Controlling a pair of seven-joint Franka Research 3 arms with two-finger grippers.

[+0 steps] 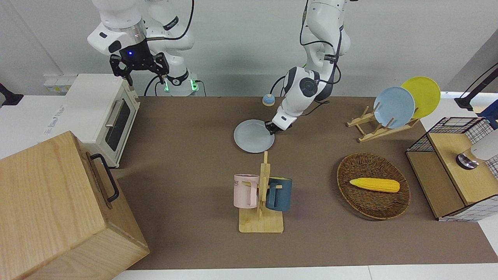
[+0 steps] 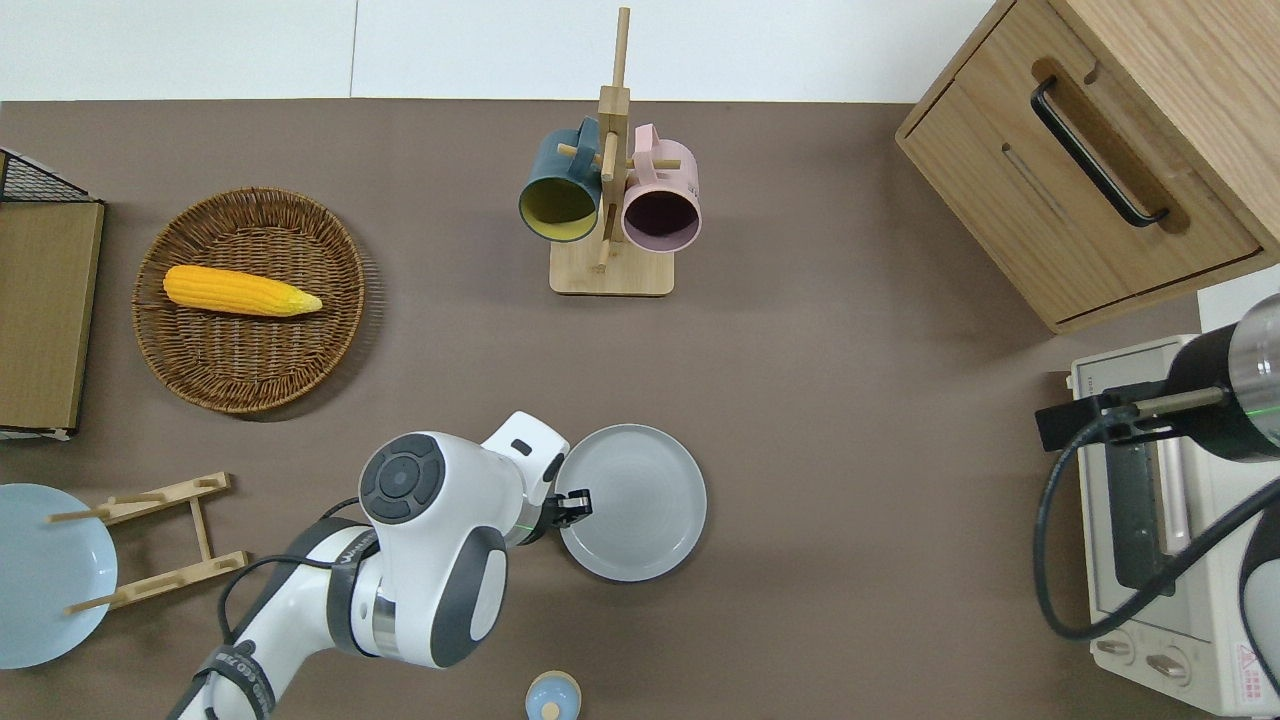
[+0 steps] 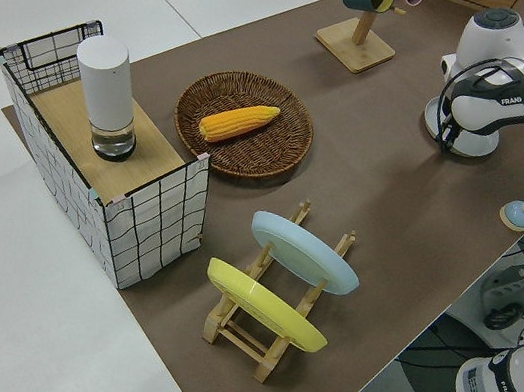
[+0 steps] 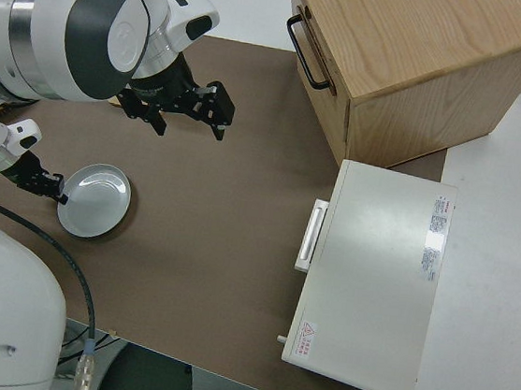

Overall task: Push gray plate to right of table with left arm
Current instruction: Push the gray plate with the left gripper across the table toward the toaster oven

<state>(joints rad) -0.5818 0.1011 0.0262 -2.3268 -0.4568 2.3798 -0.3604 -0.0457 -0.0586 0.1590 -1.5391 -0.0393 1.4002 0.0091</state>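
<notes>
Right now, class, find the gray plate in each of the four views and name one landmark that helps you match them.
Front view: gray plate at centre, just above the mug rack.
Overhead view: lower centre, left end effector at its rim.
Left side view: mostly hidden by the left arm; only a sliver may show.
Right side view: lower left.
Shared landmark: the left end effector at the plate's rim.
</notes>
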